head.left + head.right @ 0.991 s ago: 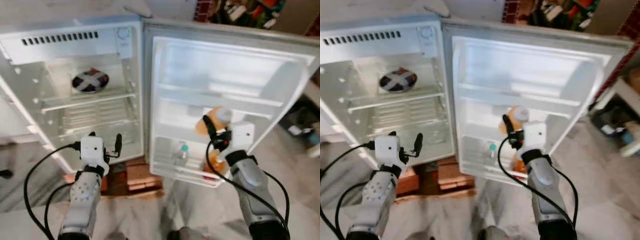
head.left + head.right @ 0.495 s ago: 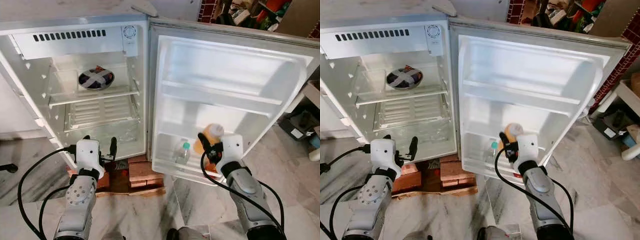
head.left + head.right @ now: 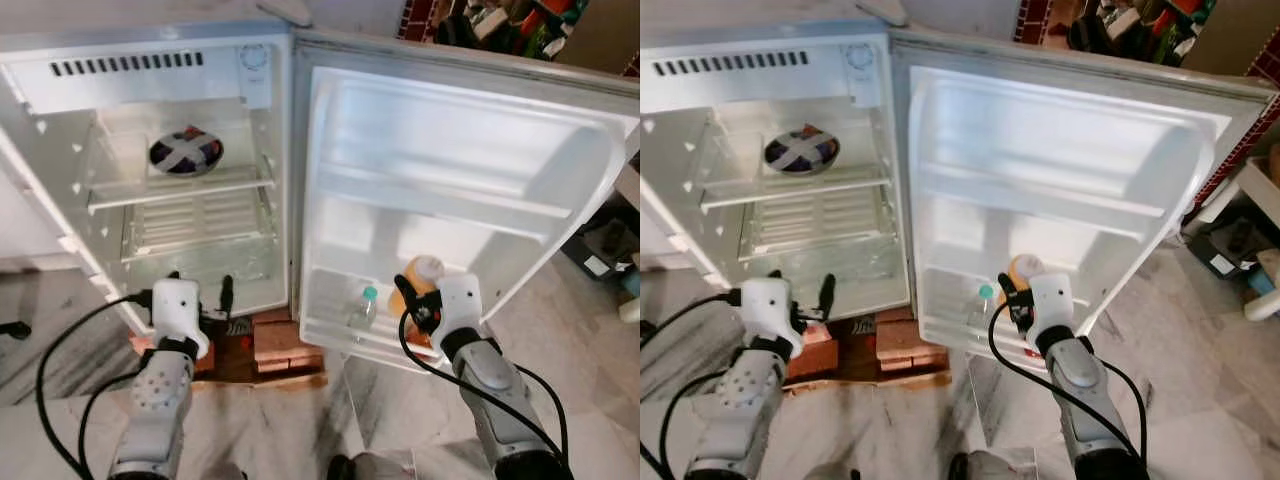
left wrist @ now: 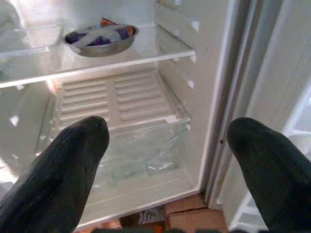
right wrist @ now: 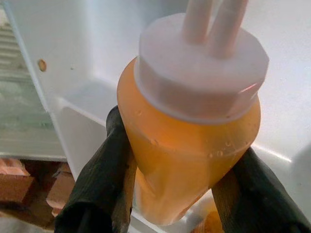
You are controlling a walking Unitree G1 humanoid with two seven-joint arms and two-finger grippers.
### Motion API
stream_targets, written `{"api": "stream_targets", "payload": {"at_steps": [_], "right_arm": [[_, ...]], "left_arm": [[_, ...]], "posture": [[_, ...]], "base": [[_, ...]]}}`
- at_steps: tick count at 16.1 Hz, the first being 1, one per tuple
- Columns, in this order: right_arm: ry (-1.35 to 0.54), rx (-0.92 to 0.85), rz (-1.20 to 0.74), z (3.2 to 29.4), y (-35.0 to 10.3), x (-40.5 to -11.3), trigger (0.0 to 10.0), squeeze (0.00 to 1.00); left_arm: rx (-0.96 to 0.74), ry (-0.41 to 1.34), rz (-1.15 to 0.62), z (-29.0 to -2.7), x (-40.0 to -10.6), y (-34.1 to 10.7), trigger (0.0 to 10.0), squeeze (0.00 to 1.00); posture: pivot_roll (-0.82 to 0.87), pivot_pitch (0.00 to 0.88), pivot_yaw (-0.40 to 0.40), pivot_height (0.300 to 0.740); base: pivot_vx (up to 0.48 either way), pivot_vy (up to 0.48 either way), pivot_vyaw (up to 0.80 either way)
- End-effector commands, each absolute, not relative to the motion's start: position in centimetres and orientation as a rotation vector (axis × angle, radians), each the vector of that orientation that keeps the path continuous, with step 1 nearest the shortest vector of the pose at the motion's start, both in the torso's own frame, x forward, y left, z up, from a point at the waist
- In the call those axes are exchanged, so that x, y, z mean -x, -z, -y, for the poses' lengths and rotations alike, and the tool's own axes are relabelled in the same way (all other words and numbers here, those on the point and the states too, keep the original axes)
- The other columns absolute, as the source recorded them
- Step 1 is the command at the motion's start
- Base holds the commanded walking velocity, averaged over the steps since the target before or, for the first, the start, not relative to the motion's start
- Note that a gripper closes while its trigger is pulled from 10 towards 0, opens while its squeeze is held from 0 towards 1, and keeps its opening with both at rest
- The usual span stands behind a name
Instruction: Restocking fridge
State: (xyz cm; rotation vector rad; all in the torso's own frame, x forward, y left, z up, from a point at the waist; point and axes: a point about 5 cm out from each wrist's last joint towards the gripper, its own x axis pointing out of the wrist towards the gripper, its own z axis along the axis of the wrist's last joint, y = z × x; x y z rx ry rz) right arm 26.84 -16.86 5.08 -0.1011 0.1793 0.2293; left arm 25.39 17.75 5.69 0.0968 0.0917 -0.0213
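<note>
The white fridge (image 3: 180,200) stands wide open, its moulded plastic door (image 3: 450,190) swung right. On the clear upper shelf sits a round metal bowl (image 3: 186,151). The right gripper (image 5: 170,194) clamps both sides of an orange bottle (image 5: 187,150) (translucent, white ribbed cap) at the door's lowest rack, near a small clear bottle (image 3: 364,306). The left gripper (image 4: 167,165) hangs spread wide, holding nothing, before the crisper drawer.
</note>
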Motion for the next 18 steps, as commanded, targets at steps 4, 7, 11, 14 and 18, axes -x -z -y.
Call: {"api": "stream_targets", "payload": {"at_steps": [4,7,11,14,18], "right_arm": [[-0.226,0.088,-0.16,16.9,-5.4,-27.1,10.0,0.0],[-0.242,0.086,-0.165,16.6,-5.3,-27.1,10.0,0.0],[-0.247,0.085,-0.17,16.4,-5.0,-26.8,10.0,0.0],[-0.219,0.083,-0.156,16.5,-5.1,-26.9,10.0,0.0],[-0.218,0.084,-0.145,16.4,-5.2,-27.1,10.0,0.0]], "left_arm": [[-0.096,0.009,-0.102,-17.8,-25.3,-5.6,10.0,0.0],[-0.11,0.014,-0.105,-17.9,-25.2,-5.6,10.0,0.0],[-0.112,0.012,-0.113,-18.0,-24.7,-5.4,10.0,0.0],[-0.117,0.008,-0.127,-18.2,-24.2,-5.1,10.0,0.0],[-0.105,0.006,-0.121,-18.1,-24.0,-5.1,10.0,0.0]], "posture": [[0.09,0.077,-0.056,0.74],[0.09,0.078,-0.055,0.74],[0.1,0.085,-0.057,0.74],[0.1,0.089,-0.06,0.74],[0.11,0.089,-0.064,0.74]], "base": [[0.0,0.0,0.0],[0.0,0.0,0.0],[0.0,0.0,0.0],[0.0,0.0,0.0],[0.0,0.0,0.0]]}}
